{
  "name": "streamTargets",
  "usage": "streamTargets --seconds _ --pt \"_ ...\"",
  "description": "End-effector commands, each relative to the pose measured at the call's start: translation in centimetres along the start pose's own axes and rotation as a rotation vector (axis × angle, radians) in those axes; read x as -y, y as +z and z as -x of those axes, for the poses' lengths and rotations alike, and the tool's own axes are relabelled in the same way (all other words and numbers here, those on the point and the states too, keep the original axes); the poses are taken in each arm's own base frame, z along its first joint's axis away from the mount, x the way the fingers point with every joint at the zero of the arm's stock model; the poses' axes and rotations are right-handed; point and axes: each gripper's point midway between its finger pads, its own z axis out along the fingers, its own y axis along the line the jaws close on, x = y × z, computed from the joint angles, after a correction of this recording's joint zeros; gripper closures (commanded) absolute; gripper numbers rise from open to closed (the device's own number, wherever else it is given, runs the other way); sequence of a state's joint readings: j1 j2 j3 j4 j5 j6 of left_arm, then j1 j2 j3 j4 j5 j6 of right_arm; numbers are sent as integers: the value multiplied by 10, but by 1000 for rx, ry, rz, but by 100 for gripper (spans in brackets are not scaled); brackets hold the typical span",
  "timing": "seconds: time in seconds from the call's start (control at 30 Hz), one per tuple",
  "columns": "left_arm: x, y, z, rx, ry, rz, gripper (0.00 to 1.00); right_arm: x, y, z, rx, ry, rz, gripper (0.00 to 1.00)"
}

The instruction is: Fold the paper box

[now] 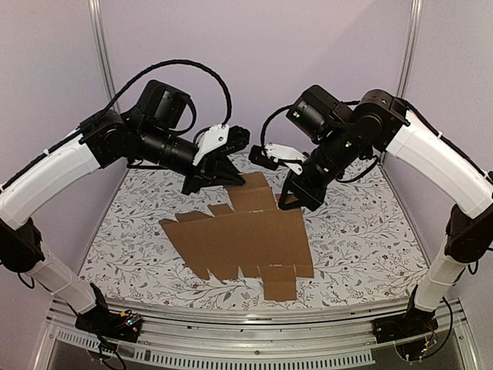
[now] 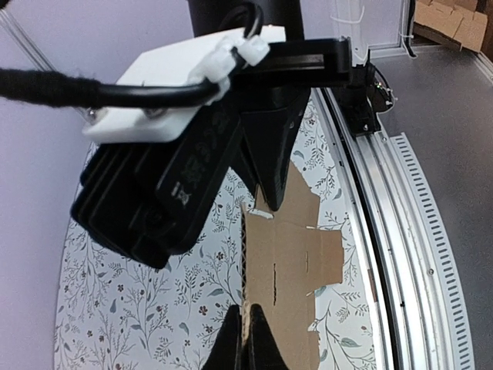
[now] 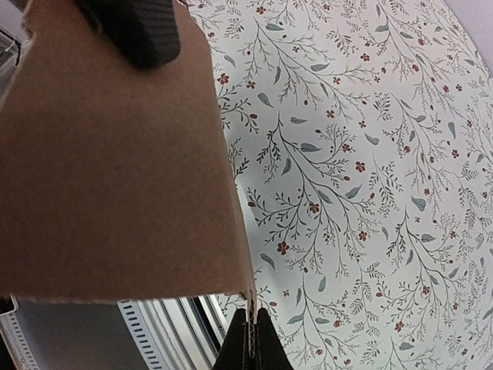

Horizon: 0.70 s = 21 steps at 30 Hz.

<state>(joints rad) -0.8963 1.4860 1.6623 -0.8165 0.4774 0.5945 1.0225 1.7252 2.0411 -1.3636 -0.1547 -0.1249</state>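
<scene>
Closest to the lens, at the bottom edge of the right wrist view, the right gripper has its jaws pressed together on a thin edge of the paper box, whose brown panel fills the upper left of that frame. At the bottom centre of the left wrist view, the left gripper is likewise closed on an edge of the paper box. Seen from above, the paper box lies unfolded in the centre of the floral table, with its far flaps between both grippers.

You see the paper box, a plain brown cardboard sheet, unfolded, with flaps and notches. It lies mid-surface, reaching toward the near edge, its far edge lifted.
</scene>
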Motion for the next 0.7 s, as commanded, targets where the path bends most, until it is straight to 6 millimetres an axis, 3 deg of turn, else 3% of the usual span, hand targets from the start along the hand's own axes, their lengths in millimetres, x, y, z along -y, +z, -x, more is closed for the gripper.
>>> streamTargets --seconds 0.0,0.07,0.13,0.27,0.37,0.5,0.67 --pt "2 3 -1 -28 1 11 100 -9 -8 -1 3 -23 9 100" --pt "0 1 1 -22 6 26 100 -8 -9 -1 6 -24 0 98" --pt "0 -3 3 -16 10 38 100 -6 -11 0 22 -20 -15 89" --pt "-3 -12 3 -3 11 93 100 6 -20 -5 63 -12 -97 58" --pt "-11 -17 -1 19 -25 183 100 20 -34 -13 99 -20 -203 43" --pt "-17 -27 2 92 -94 262 100 30 -48 -21 150 -28 -282 29" --pt "-25 -51 15 212 -205 368 100 26 -59 -23 266 -79 -287 23"
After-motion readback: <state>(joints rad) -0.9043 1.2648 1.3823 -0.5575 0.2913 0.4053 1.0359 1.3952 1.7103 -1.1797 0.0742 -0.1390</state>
